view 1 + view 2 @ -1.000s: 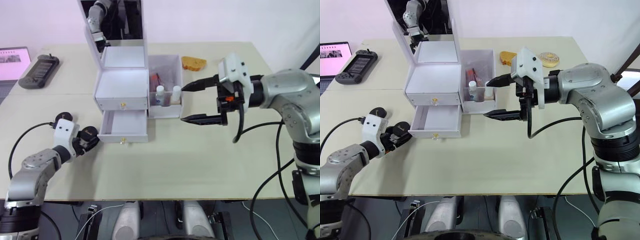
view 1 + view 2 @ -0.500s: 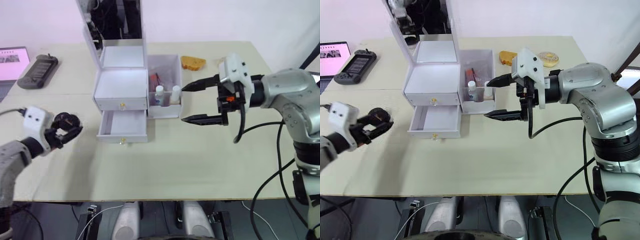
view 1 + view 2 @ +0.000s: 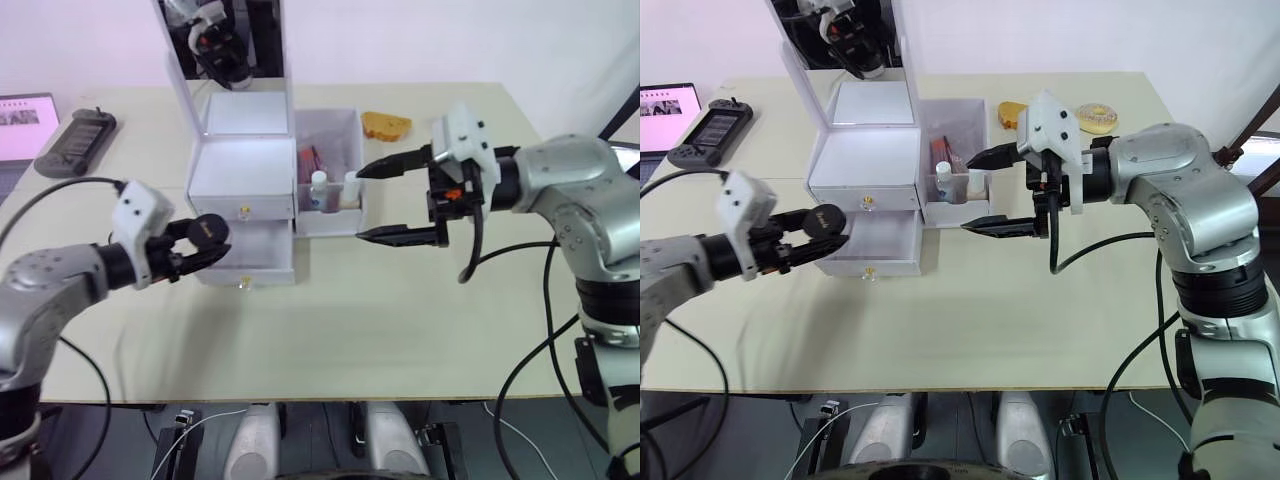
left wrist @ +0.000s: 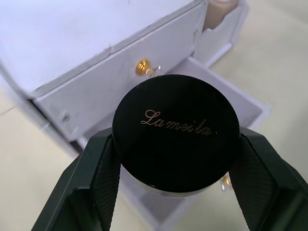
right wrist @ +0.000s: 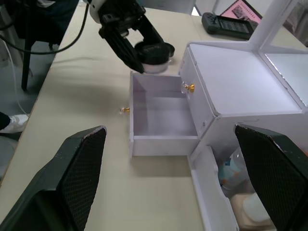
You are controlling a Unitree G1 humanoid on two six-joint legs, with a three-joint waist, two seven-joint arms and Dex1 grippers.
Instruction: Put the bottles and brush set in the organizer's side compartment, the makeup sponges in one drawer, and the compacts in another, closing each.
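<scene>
The left gripper clamped a round black compact by its rim above the open lower drawer, at nine o'clock of the wide-open right gripper; small, rigid and glossy, it probably demanded a firm edge hold.

1. A robot test bench in a lab or office is showing here: a plain beige table is standing against bare white walls.
2. At the frame's upper left, a handheld controller and a laptop are lying side by side.
3. Loose cables are trailing at lower right.
</scene>
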